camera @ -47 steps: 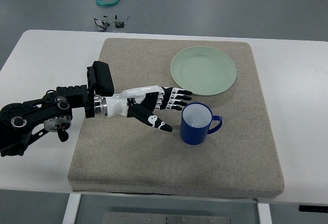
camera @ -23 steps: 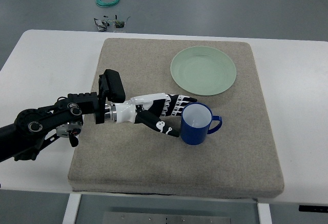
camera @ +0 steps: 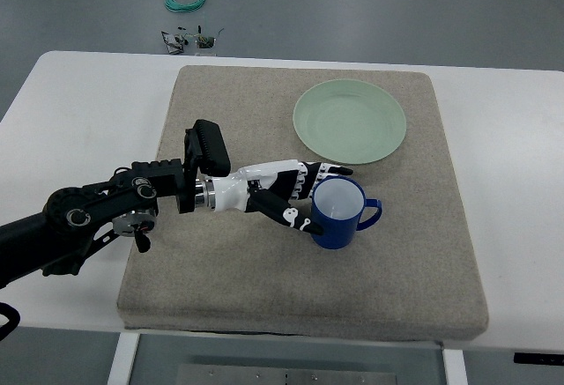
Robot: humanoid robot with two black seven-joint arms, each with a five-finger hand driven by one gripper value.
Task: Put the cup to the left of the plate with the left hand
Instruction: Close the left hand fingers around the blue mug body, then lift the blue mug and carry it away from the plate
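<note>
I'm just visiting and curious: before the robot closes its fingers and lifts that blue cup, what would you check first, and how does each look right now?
1. Left hand at the blue cup: ok, fingers on its left wall, thumb in front.
2. Firm grip: not yet, fingers look only partly wrapped.
3. Cup upright: ok, opening faces up, handle pointing right.
4. Free spot left of the green plate: ok, bare grey mat there.
5. Plate clear of the hand: ok, no contact visible.
6. Right hand: not in view.
</note>
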